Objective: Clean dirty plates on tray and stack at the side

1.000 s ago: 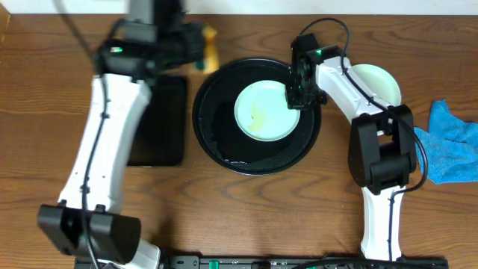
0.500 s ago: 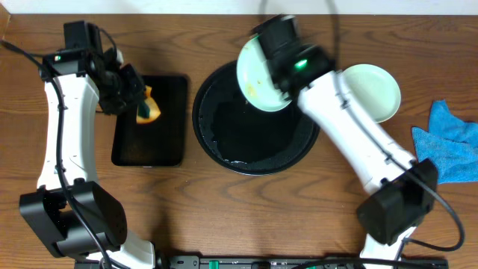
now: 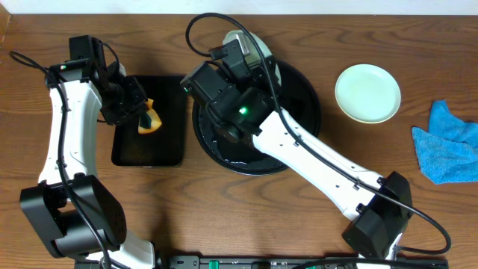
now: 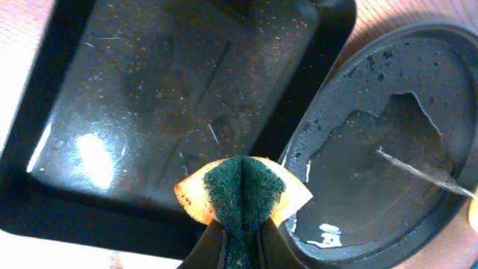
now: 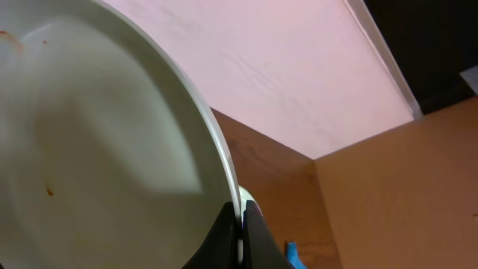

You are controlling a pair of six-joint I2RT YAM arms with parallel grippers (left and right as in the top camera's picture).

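Though overhead hides the grip, wrist shows right end effector (image 5: 240,228) pinching plate (image 5: 97,149) | left end effector (image 4: 240,237) pinching sponge (image 4: 243,187)

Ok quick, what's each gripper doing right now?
Left gripper: closed, holding the sponge.
Right gripper: closed on the rim of a plate.

Overhead straight down, left wrist close above the tray (image 4: 351,187) both share, right wrist sideways across the table.

overhead: hiding most of held plate (image 3: 258,43) behind right arm (image 3: 306,153) | left wrist: cropping round tray (image 4: 358,179) at right edge
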